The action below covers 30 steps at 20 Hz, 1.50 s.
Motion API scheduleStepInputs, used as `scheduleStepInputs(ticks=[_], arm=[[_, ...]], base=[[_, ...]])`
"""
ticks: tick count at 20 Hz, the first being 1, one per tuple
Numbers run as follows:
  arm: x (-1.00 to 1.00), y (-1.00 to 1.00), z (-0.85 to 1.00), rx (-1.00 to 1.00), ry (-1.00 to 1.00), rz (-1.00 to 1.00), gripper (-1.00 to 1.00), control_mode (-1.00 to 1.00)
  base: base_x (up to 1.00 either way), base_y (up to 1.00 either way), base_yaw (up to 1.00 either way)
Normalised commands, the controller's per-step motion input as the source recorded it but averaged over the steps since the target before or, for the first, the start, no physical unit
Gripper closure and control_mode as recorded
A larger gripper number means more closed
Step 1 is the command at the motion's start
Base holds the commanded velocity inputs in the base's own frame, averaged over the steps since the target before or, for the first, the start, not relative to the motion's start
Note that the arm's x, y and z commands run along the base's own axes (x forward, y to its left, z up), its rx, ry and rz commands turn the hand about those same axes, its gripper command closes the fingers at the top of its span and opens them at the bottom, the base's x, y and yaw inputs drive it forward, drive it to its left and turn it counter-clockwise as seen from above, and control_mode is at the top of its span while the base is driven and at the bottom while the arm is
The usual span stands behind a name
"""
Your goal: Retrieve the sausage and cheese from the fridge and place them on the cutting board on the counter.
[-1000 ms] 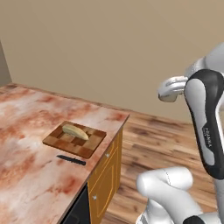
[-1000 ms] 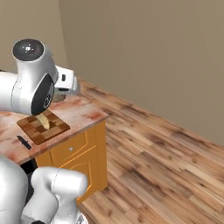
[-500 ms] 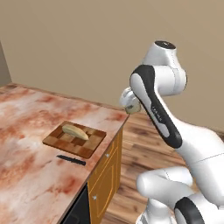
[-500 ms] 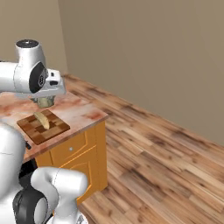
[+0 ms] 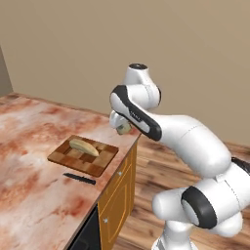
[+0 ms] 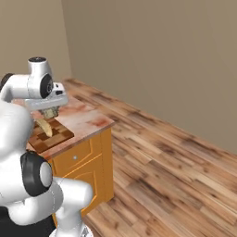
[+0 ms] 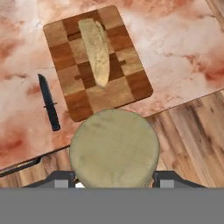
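Your jaws are clenched on the cheese [image 7: 114,148], a round pale chunk that hides most of the gripper [image 5: 123,128]. They hang over the counter's [image 5: 29,195] edge, short of the board [image 7: 97,61]. From the jaws, the board lies just ahead and below, with a pale elongated piece [image 7: 97,50] already lying along its length, running away from you. A knife [image 7: 49,102] sits beside the board, to the left in the hand view. You likely need to carry forward over bare board, clear of that piece.
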Motion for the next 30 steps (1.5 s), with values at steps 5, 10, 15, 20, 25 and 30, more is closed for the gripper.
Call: scheduleStepInputs(ticks=[5,10,15,20,25,30], arm=[[1.0,0.34,-0.57,0.0,0.08,0.11,1.0,-1.0],[0.98,0.32,-0.43,0.0,0.09,0.02,1.0,-1.0],[0.71,0.31,-0.48,0.0,0.09,0.0,1.0,-1.0],[0.44,0.16,-0.42,0.0,0.06,0.0,1.0,-1.0],[0.09,0.12,-0.54,-0.01,0.04,0.0,1.0,-1.0],[0.09,0.12,-0.46,0.0,0.04,0.0,1.0,-1.0]], base=[[0.0,0.0,0.0],[0.0,0.0,0.0],[0.0,0.0,0.0],[0.0,0.0,0.0],[0.0,0.0,0.0],[0.0,0.0,0.0]])
